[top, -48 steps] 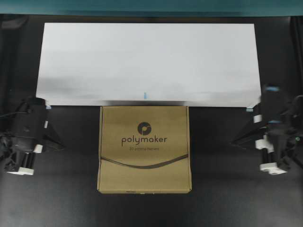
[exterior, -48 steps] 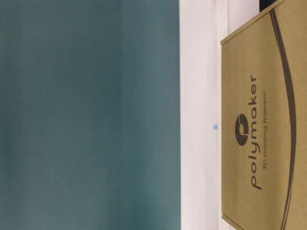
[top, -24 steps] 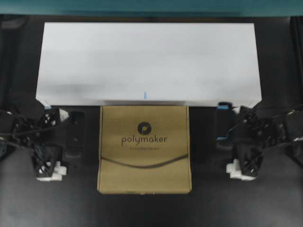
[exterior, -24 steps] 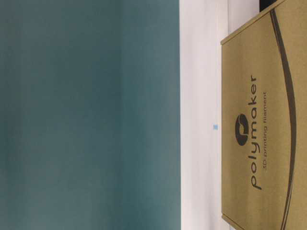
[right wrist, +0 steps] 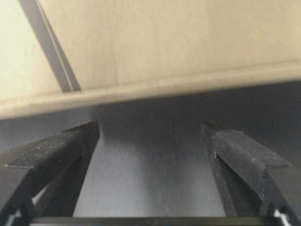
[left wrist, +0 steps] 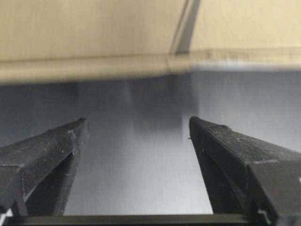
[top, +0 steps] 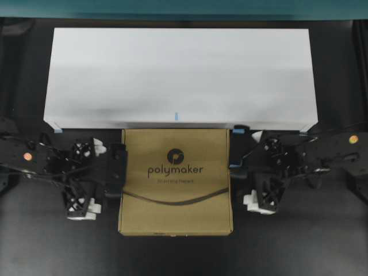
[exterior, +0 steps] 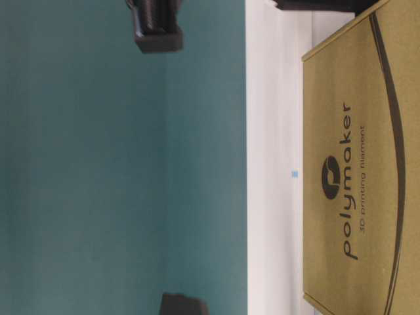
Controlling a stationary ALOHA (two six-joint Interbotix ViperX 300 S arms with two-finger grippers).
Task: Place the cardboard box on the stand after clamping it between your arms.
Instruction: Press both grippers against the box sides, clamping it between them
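Observation:
The brown cardboard box (top: 175,181) with the "polymaker" print lies flat on the dark table, its far edge against the front of the white stand (top: 178,75). My left gripper (top: 119,171) is open beside the box's left side, and my right gripper (top: 236,152) is open beside its right side. In the left wrist view the open gripper (left wrist: 137,121) faces the box (left wrist: 94,28) with a strip of table between them. The right wrist view shows the same: open gripper (right wrist: 150,125), box (right wrist: 164,42) just ahead. Nothing is between either gripper's fingers.
A small blue mark (top: 176,116) sits on the stand's front edge. A teal wall (exterior: 118,164) rises behind the stand (exterior: 275,131). Dark arm parts (exterior: 157,26) enter the table-level view at top and bottom, beside the box (exterior: 354,164).
Both arms have swung inward from the table's sides to the box's left and right sides. Both grippers have gone from shut to open. The box has not moved.

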